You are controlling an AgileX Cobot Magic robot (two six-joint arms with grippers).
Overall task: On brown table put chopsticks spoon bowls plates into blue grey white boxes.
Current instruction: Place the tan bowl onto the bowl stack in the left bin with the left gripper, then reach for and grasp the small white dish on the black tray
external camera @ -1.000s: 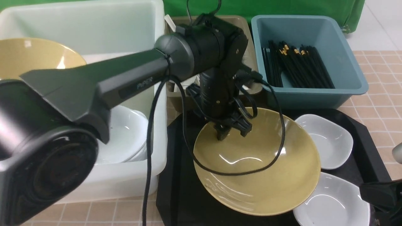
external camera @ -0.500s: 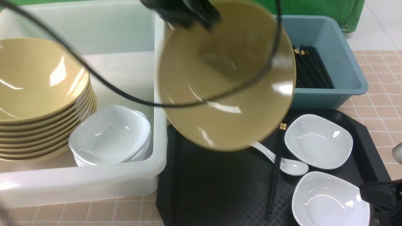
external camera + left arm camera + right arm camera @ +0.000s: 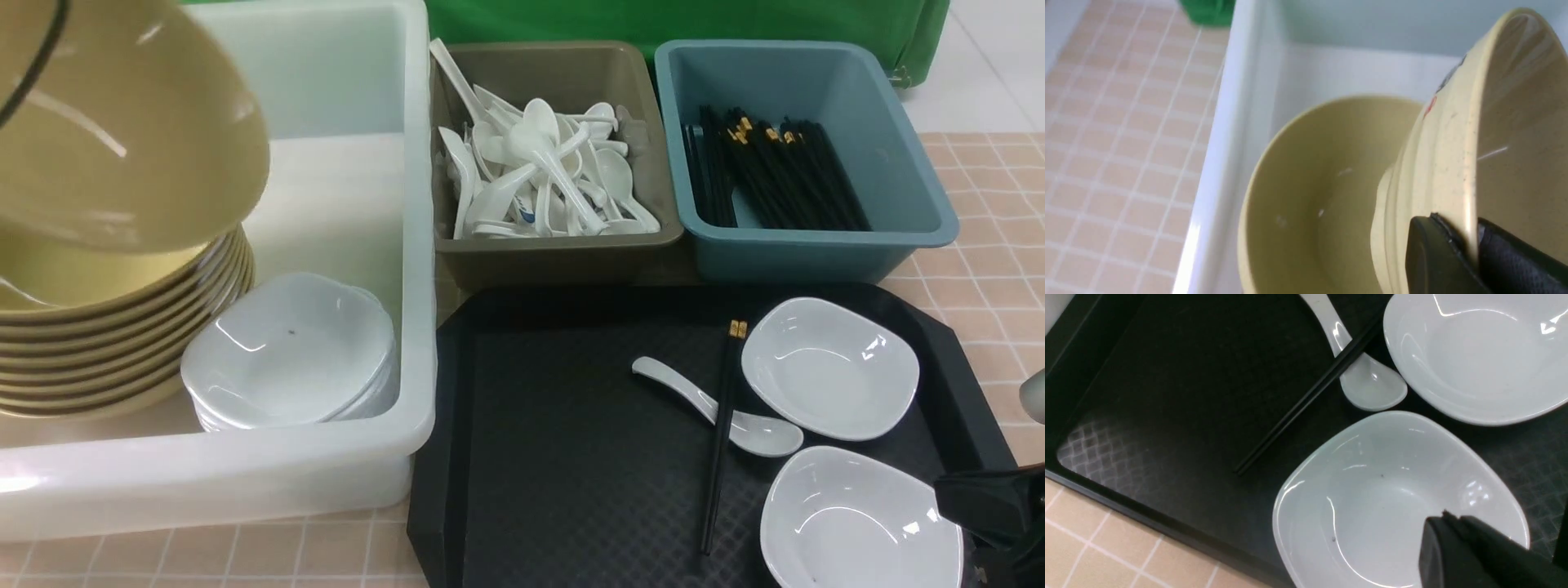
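Note:
My left gripper (image 3: 1472, 241) is shut on the rim of a yellow bowl (image 3: 122, 122), held tilted above the stack of bowls (image 3: 122, 327) in the white box (image 3: 326, 465); the gripper itself is outside the front view. On the black tray lie a white spoon (image 3: 718, 408), a pair of black chopsticks (image 3: 720, 433) across it, and two white plates (image 3: 829, 367) (image 3: 861, 518). My right gripper (image 3: 1447, 526) hangs shut and empty over the nearer plate (image 3: 1380, 498).
The grey box (image 3: 555, 245) holds several spoons and the blue box (image 3: 816, 245) several chopsticks, both behind the black tray (image 3: 555, 457). A stack of white plates (image 3: 290, 351) sits in the white box beside the bowls. Brown table (image 3: 996, 278) shows at the right.
The left gripper closed on the yellow bowl on the tray, lifted it and carried it left over the bowl stack, uncovering the spoon and chopsticks. The right arm stayed put.

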